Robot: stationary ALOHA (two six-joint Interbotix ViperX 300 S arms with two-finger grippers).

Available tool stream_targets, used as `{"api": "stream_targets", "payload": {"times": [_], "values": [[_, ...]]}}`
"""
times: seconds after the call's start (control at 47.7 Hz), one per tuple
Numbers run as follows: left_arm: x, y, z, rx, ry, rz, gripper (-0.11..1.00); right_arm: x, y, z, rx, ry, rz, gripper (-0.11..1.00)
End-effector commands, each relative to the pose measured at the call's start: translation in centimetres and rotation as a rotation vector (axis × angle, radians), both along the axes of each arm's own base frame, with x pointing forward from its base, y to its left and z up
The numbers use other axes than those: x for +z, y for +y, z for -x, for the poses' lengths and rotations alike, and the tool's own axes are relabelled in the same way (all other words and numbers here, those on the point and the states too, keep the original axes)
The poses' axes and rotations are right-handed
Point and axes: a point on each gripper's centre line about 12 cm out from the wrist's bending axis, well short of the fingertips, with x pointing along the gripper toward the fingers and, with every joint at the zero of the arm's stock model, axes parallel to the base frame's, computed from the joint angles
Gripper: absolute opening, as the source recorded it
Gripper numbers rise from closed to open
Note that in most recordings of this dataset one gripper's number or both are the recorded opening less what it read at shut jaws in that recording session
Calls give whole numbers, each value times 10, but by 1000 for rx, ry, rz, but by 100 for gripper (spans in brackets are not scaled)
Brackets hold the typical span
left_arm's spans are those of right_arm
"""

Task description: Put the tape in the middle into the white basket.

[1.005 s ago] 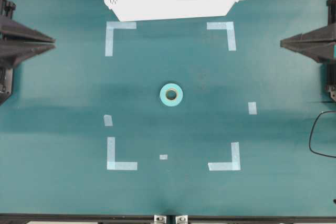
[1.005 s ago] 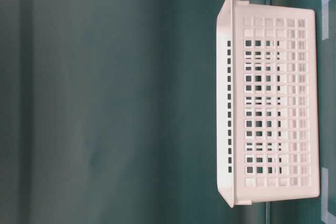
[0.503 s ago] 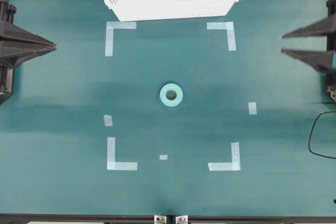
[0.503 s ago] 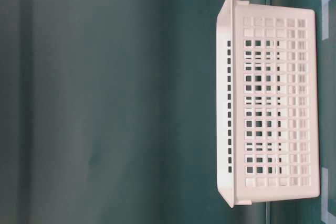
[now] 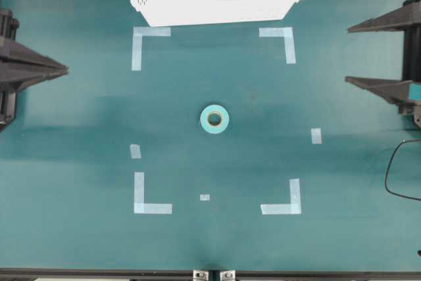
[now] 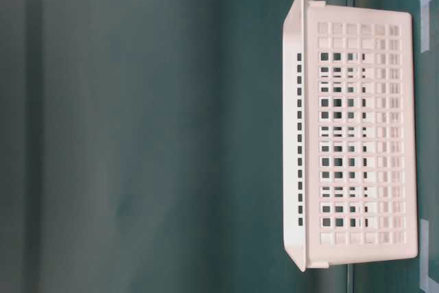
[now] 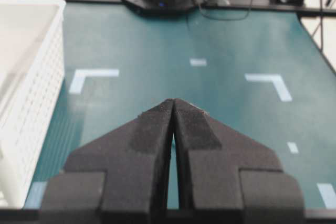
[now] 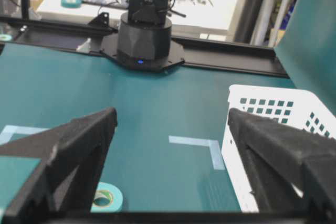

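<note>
The tape (image 5: 214, 119), a mint roll with a tan core, lies flat in the middle of the green table; the right wrist view shows the tape (image 8: 107, 196) low down beside the left finger. The white basket (image 5: 217, 11) stands at the table's far edge, and its slotted wall (image 6: 357, 142) takes up the right part of the table-level view. My left gripper (image 5: 66, 68) hovers at the left edge, shut and empty, fingertips touching (image 7: 173, 102). At the right edge my right gripper (image 5: 348, 55) stands wide open with nothing between its fingers (image 8: 172, 114). Both are far from the tape.
Pale tape strips mark corners of a rectangle around the roll (image 5: 150, 39) (image 5: 281, 201). A black cable loop (image 5: 393, 169) lies at the right edge. The basket's wall (image 7: 39, 77) is right of my left gripper and left of my right gripper (image 8: 262, 103).
My right gripper's jaws have swung from shut to wide open. The left gripper has moved lower; the tape and the basket have stayed where they were.
</note>
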Motion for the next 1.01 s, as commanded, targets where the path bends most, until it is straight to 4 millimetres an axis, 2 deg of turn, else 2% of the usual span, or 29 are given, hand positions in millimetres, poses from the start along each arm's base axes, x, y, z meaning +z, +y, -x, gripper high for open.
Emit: {"api": "stream_targets", "payload": {"times": [0.0,0.335,0.545,0.796,0.984], "values": [[-1,-1,6,-5,-8,-1,-11,2,-1,-6,-3,-16,-5,97],[-30,-1,21,-9,80,0,-11,-9,-2,-25,-3,38,-44,97],[-37,-1,22,-10,101,-3,-11,-17,-2,-40,-4,89,-48,97],[-56,-1,25,-10,158,-1,-11,-29,-3,-60,-5,152,-49,97],[-57,-1,25,-10,156,-5,-11,-39,-3,-71,-4,179,-52,97]]}}
